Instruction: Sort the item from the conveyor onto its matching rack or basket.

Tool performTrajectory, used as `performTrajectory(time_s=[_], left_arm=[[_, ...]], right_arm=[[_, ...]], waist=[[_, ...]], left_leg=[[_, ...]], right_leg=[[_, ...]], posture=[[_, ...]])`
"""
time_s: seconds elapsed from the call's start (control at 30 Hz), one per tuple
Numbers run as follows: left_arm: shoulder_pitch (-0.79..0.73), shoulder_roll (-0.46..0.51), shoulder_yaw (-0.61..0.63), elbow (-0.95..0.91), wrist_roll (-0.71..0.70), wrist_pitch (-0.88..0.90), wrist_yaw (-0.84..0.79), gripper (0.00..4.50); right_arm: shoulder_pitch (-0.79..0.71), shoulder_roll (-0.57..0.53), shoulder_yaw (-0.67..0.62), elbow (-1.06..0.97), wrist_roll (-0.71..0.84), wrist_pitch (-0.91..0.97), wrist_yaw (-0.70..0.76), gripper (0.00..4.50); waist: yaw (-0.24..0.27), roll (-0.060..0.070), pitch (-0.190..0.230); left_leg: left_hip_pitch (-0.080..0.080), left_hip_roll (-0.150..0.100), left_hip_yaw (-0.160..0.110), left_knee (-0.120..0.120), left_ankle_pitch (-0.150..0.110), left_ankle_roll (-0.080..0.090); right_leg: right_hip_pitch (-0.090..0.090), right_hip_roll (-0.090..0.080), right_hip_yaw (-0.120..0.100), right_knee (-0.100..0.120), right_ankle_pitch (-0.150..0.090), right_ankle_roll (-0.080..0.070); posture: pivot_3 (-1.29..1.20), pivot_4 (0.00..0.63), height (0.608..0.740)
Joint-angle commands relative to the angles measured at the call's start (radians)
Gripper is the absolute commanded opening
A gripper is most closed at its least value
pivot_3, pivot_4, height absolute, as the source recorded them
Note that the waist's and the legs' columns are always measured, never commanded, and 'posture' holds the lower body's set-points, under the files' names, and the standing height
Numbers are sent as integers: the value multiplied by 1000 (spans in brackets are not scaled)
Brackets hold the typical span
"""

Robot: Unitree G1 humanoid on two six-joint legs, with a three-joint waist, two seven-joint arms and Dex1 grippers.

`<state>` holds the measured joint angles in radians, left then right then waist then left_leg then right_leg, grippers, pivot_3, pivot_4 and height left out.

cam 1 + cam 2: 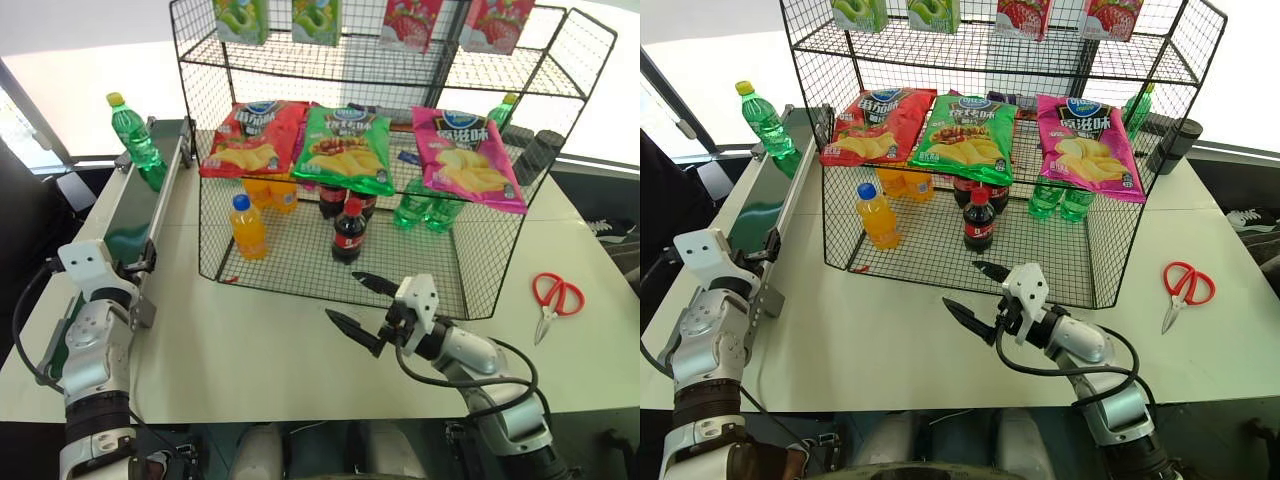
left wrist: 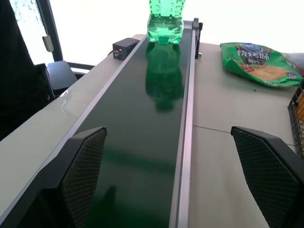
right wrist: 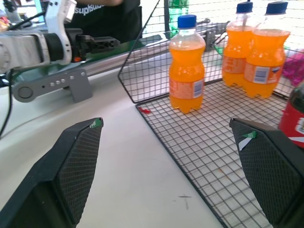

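Bottle: small translucent green plastic soda bottle (image 1: pixel 133 133) with yellow cap stands upright at the far end of the long dark green conveyor belt (image 1: pixel 120 228).
Left gripper (image 2: pixel 166 175): jaws wide, empty, level over the belt's near end.
Right gripper (image 1: pixel 362 307): spread, empty, before the black wire-grid rack (image 1: pixel 460 270).
Risk: tall light bottle may tip if nudged off-centre.

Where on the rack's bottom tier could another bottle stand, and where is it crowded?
Free: the bottom tier's front right, ahead of the green bottles. Crowded: the back row, from orange bottles through cola bottles.
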<state>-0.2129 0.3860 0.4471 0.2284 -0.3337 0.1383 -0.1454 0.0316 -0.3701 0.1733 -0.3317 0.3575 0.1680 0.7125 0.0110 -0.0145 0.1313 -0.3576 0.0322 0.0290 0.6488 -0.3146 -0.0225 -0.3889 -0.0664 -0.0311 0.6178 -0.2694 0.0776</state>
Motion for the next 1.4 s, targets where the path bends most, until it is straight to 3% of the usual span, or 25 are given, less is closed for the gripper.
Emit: performTrajectory(time_s=[0.03, 0.17, 0.3, 0.87, 1.4], left_arm=[[-9, 20, 15, -15, 20, -15, 22, 4500], [-16, 34, 15, -1, 69, -23, 77, 4500], [-2, 54, -6, -14, 77, -23, 31, 4500], [14, 23, 53, 23, 43, -137, 32, 4500], [-4, 5, 54, 74, 39, -196, 60, 4500]], right_arm=[[11, 6, -16, 9, 6, -44, 17, 4440], [23, 12, -3, 31, -2, -72, 28, 4440], [28, 22, 11, 45, -2, -86, 34, 4440], [6, 25, 15, 74, -51, -194, 56, 4440], [-69, 0, 38, 0, -31, -94, 87, 4440]], waist=[[0, 0, 0], [0, 0, 0], [-1, 0, 0], [-2, 0, 0], [-3, 0, 0]], left_leg=[[0, 0, 0, 0, 0, 0], [0, 0, 0, 0, 0, 0], [0, 0, 0, 0, 0, 0], [0, -1, 0, -2, 0, -1], [-1, -1, 0, -2, 0, -1]], right_leg=[[0, 0, 0, 0, 0, 0], [0, 0, 0, 0, 0, 0], [-1, 0, 0, 0, 0, 0], [-2, -5, 0, -1, 0, -1], [-2, -6, 0, -1, 0, -1]], posture=[[0, 150, 740], [0, 150, 740], [0, 150, 740], [0, 150, 740], [0, 150, 740]])
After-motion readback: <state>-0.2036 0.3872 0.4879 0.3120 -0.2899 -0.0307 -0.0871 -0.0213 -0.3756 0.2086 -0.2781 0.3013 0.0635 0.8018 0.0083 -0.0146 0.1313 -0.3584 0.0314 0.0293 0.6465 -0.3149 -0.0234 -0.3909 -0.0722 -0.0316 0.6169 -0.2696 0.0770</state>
